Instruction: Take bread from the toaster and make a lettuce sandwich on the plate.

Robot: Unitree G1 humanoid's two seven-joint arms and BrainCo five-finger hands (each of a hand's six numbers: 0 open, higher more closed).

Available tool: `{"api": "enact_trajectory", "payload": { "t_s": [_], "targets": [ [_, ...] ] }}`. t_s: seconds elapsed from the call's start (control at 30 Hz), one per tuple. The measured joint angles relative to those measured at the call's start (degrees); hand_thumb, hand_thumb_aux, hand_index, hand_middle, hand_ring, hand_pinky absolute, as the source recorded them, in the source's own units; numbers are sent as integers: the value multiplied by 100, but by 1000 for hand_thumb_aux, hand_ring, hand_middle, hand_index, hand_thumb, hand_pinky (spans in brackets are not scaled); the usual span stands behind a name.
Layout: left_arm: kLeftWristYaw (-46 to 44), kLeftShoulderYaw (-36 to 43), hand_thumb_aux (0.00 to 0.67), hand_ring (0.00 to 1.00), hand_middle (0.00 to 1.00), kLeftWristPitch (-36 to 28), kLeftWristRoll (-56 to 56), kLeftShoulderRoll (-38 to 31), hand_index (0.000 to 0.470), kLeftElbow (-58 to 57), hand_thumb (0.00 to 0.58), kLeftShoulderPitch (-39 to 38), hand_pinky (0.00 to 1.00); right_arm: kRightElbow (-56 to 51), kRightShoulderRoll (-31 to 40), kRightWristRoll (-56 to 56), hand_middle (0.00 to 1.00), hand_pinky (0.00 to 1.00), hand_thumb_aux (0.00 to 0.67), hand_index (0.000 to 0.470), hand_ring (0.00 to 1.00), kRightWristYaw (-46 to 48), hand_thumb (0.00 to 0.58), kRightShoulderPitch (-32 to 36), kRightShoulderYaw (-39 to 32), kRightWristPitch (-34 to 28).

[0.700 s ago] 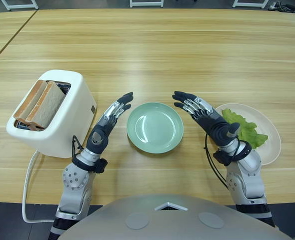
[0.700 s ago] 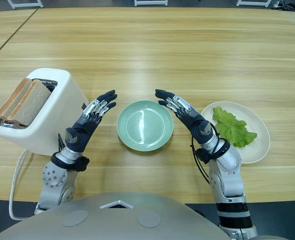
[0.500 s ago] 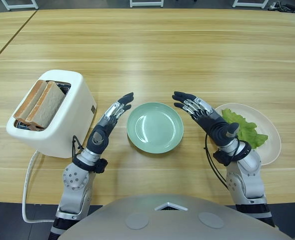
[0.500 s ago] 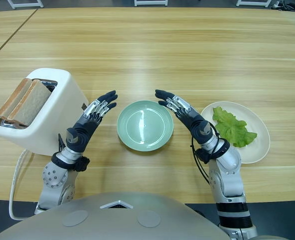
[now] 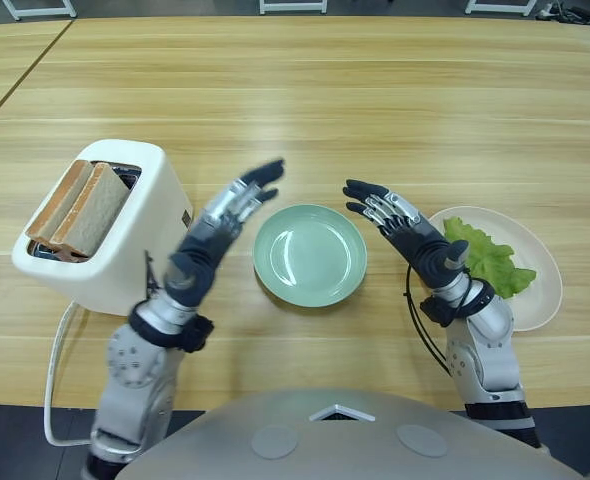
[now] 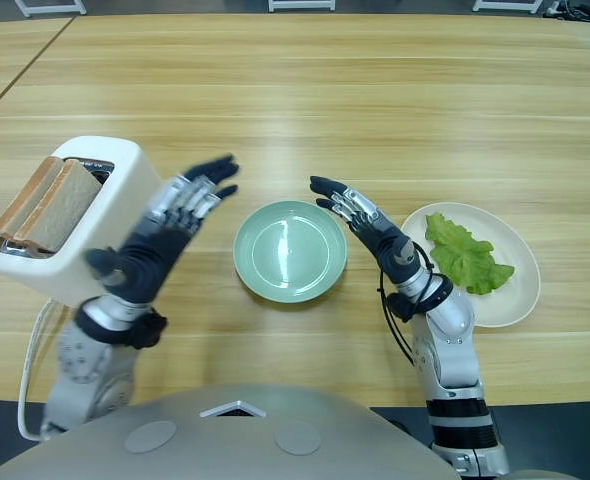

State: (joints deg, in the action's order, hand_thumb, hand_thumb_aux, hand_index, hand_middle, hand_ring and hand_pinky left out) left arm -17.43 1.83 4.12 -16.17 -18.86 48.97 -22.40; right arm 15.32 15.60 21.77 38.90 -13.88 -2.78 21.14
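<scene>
- Since the earlier frames, the left hand (image 5: 215,232) has lifted off its spot beside the toaster (image 5: 147,205), so its fingers (image 5: 253,188) now sit higher, just upper left of the green plate (image 5: 310,290). The right hand (image 5: 417,235) has barely shifted.
- Nothing is held yet. The left fingers are spread and nearly straight, and the right fingers (image 5: 375,203) are likewise extended and slightly fanned.
- Between the two hands, at frame centre, the green plate lies bare, so no sandwich layer is down.
- Further out, both slices of bread (image 5: 80,205) stand in the toaster slot at the left of the frame, untouched.
- At the right, the lettuce (image 5: 487,258) lies on its white plate (image 5: 540,295), just beside the right wrist.
- By this reading the task has hardly begun: bread out, lettuce across and stacking all remain.
- The left palm faces inward, with the forearm slanting up from the lower left. The right hand mirrors it, its forearm rising from the lower right and its fingertips near the green plate's upper right rim.
</scene>
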Motion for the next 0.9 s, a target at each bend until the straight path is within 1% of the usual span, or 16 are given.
{"api": "enact_trajectory", "payload": {
  "t_s": [0.07, 0.13, 0.17, 0.23, 0.3, 0.33, 0.37, 0.43, 0.47, 0.53, 0.73, 0.83, 0.87, 0.9],
  "targets": [
    [126, -1020, 0, 0, 0, -365, 4, -369, 0, 254, 0, 44, 0, -21, -42, -39, 0, 0, 0, 0, 0, -12, 0, 43, -36, 2],
    [184, -2209, 0, 0, 0, -485, 374, -798, 0, 272, 0, 84, 0, -53, -55, -54, 0, 0, 0, 0, 0, -46, 0, 64, -69, 5],
    [180, -2737, 0, 0, 0, -450, 682, -992, 0, 208, 0, 88, 0, -55, -66, -55, 0, 0, 0, 0, 0, -56, 0, 66, -74, 7],
    [177, -3973, 0, 0, 0, -212, 1719, -1486, 0, -221, 0, -28, 0, -68, -77, -69, 0, 0, 0, 0, 0, -78, 0, 82, -79, 16],
    [221, -4521, 0, 0, 0, -11, 2563, -1693, 0, -747, 0, -309, 0, -76, -77, -120, 0, 0, 0, 0, 0, -123, 0, 92, -74, 30],
    [272, -4663, 5, 0, 0, 112, 3006, -1695, 4, -1087, 9, -518, 0, -77, -76, -126, 0, 0, 0, 0, 0, -149, 0, 94, -71, 31],
    [314, -4731, 81, 0, 0, 167, 3333, -1688, 57, -1426, 132, -736, 0, -87, -74, -127, 0, 0, 0, 0, 0, -166, 0, 100, -62, 33],
    [353, -4725, 32, 0, 0, 285, 3661, -1650, 22, -1811, 53, -931, 0, -118, -72, -127, 0, 0, 0, 0, 0, -170, 0, 112, -57, 35],
    [386, -4711, 0, 0, 0, 344, 3762, -1644, 0, -1940, 0, -953, 0, -134, -68, -128, 0, 0, 0, 0, 0, -172, 0, 121, -48, 35],
    [471, -4640, 0, 0, 0, 434, 3953, -1635, 0, -2230, 0, -960, 0, -165, -64, -127, 0, 0, 0, 0, 0, -180, 0, 142, -8, 39],
    [605, -4331, 0, 0, 0, 584, 4031, -1629, 0, -2831, 0, -908, 0, -185, -46, -129, 0, 0, 0, 0, 0, -180, 0, 167, 60, 62],
    [651, -4267, 63, 0, 0, 616, 4048, -1632, 44, -3010, 104, -873, 0, -186, -46, -152, 0, 0, 0, 0, 0, -180, 0, 168, 63, 79],
    [662, -4260, 66, 0, 0, 627, 4085, -1636, 46, -3047, 108, -862, 0, -186, -46, -153, 0, 0, 0, 0, 0, -181, 0, 167, 64, 85],
    [673, -4244, 89, 0, 0, 630, 4090, -1646, 63, -3114, 144, -837, 0, -185, -46, -156, 0, 0, 0, 0, 0, -186, 0, 164, 66, 93]
  ]
}}
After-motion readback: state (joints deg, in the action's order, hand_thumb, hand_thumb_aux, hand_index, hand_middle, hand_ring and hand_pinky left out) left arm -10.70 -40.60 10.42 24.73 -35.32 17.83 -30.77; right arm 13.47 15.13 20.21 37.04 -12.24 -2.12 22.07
